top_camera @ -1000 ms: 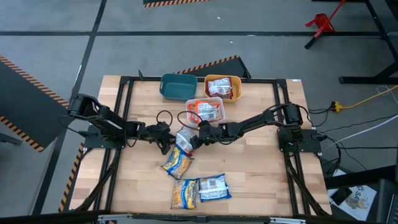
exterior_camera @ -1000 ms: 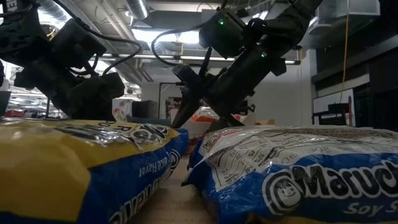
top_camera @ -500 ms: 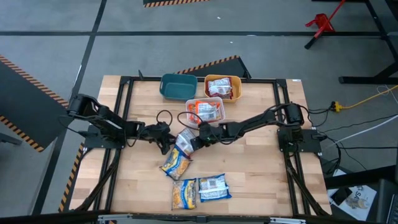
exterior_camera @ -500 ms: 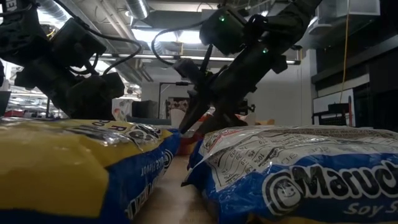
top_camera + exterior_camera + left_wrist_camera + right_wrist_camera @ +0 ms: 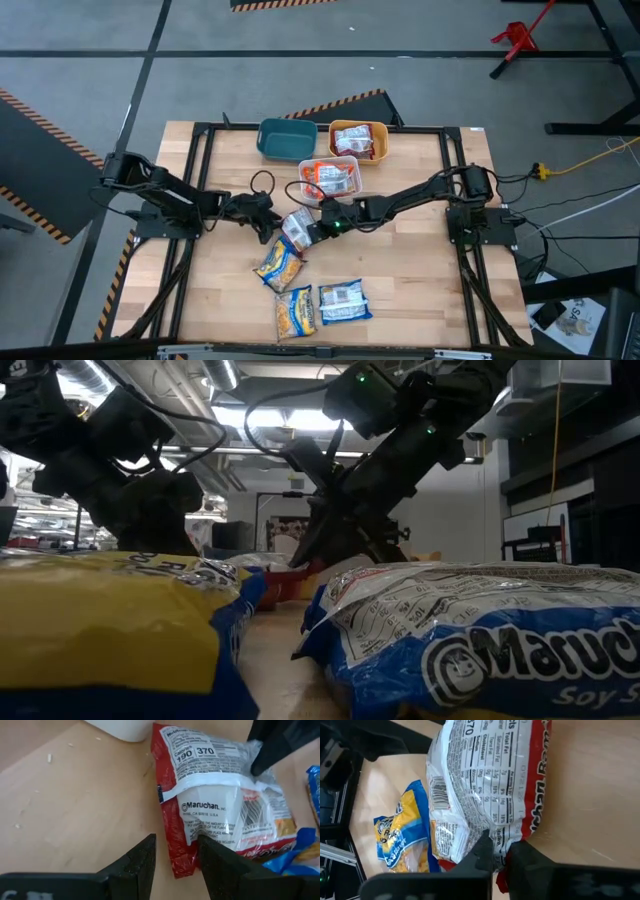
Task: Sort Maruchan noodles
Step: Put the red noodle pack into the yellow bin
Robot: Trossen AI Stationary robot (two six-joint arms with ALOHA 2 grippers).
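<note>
A red-and-white Maruchan packet lies at mid table, label side up, its near end resting on a blue-yellow packet. My left gripper is at its left end and my right gripper at its right side, only the right one shut on it. Two more blue-yellow packets lie flat near the front edge. In the low view these two fill the foreground and both arms hang behind them. My left gripper has the packet's red corner edge in the narrow gap between its two fingers. The fingers come in at a downward slant from the table's left. That end lies low, close to the wood. My right gripper pinches the packet's red side edge between its two fingers. It slants down from the table's right, with the fingers lying across that edge. The packet's other end rests on the blue-yellow packet.
At the back stand a teal bin, an orange bin holding a packet, and a clear white bin holding red packets, just behind the grippers. Bare wood lies to the right and the near left.
My right gripper has shut on the red-and-white packet's side edge, taking hold. My left arm has risen a little. The blue-yellow packet under the red one has slid slightly toward the near left.
</note>
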